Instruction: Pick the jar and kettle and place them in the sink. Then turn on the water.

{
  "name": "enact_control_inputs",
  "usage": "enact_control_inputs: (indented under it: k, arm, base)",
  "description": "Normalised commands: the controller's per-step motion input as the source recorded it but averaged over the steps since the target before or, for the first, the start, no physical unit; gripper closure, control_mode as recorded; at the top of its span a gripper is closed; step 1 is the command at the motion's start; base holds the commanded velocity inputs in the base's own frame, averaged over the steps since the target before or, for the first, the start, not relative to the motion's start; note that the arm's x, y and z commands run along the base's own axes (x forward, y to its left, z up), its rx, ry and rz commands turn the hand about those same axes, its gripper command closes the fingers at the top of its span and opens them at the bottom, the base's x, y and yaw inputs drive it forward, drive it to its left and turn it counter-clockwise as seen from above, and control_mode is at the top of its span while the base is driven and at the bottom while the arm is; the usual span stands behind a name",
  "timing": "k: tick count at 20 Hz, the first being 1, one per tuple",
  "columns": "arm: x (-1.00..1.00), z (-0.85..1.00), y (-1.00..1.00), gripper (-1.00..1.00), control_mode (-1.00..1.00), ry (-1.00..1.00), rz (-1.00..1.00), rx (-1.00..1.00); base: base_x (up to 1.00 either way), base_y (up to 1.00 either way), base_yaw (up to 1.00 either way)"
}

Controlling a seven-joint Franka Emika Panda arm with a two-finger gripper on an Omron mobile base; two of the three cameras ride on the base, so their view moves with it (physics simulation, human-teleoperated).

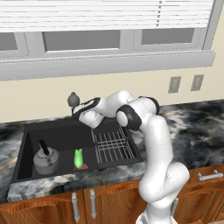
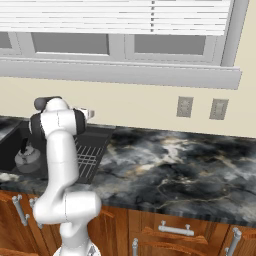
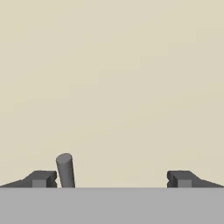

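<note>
We found the kettle standing upright in the near left of the sink, with a small green jar just to its right and the wire rack filling the right side of the basin. From how they lay, both items were already in place, and no water ran, so we judged the tap to be the step in hand.

Our gripper hung at the far edge of the sink, right by the faucet, its jaws spread wide and holding nothing. In the hand view a short grey rod, which we took for the faucet lever, stood just inside the left fingertip, with only the plain cream wall behind. We could not tell whether finger and rod were touching.

We judged that lever to be a stiff, smooth, rigid part, not fragile and probably light to swing on its pivot, though slippery under hard fingers. We would have pushed it sideways near its free end for leverage, or closed on the stem, rather than pressing on the rounded head, where a finger could slide off.

The kettle looked heavy and hard; its arched black handle was the natural hold, had it needed shifting.
</note>
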Motion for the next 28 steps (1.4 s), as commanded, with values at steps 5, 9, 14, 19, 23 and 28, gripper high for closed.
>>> enact_control_inputs:
  k: [5, 9, 14, 19, 23, 28]
  arm:
    - [0.17, 0.0, 0.0, -1.0, -1.0, 0.0, 0.0, 0.0]
    - [0.03, 0.0, -0.01, -1.0, -1.0, 0.0, 0.0, 0.0]
    - [0.0, 0.0, -0.09, -1.0, -1.0, 0.0, 0.0, 0.0]
    - [0.0, 0.0, 0.02, -1.0, -1.0, 0.0, 0.0, 0.0]
    - [0.0, 0.0, 0.2, -1.0, -1.0, 0.0, 0.02, 0.0]
    - [0.0, 0.0, 0.27, -1.0, -1.0, 0.0, 0.02, 0.0]
  base:
    - [0.0, 0.0, 0.0]
    - [0.0, 0.0, 0.0]
    - [0.0, 0.0, 0.0]
    - [0.0, 0.0, 0.0]
    - [0.0, 0.0, 0.0]
    - [0.0, 0.0, 0.0]
